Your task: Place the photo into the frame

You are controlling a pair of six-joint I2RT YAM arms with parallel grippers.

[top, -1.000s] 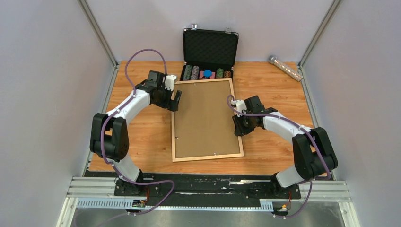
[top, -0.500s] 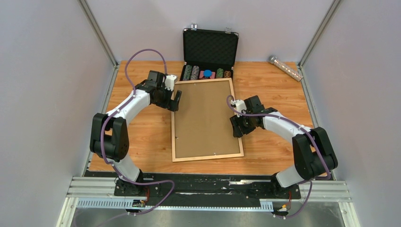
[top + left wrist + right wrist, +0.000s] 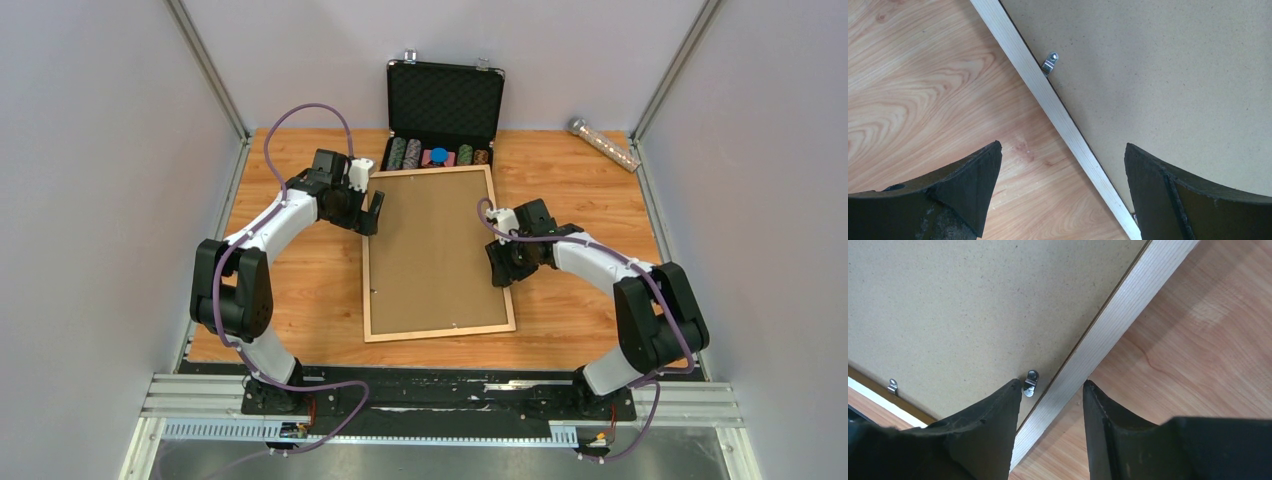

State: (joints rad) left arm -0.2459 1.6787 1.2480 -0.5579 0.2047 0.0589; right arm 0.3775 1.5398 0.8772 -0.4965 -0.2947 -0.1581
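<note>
The frame (image 3: 366, 262) lies face down in the middle of the table, its thin light rails around a brown fibreboard backing panel (image 3: 432, 250). The photo is hidden. My left gripper (image 3: 372, 212) is wide open astride the left rail (image 3: 1033, 75) near the far corner, one finger over the table and the other over the panel, with a small metal clip (image 3: 1050, 62) ahead of it. My right gripper (image 3: 500, 268) stands partly open astride the right rail (image 3: 1128, 295). In the right wrist view, this gripper (image 3: 1051, 383) has its left fingertip beside another clip (image 3: 1030, 382) and holds nothing.
An open black case (image 3: 443, 115) with rows of poker chips (image 3: 438, 156) stands right behind the frame's far edge. A clear tube (image 3: 604, 143) lies at the back right. Grey walls close in both sides of the wooden table (image 3: 580, 200).
The right gripper's jaws have spread wider and its arm has shifted slightly along the right rail. The left arm and the frame have not moved.
</note>
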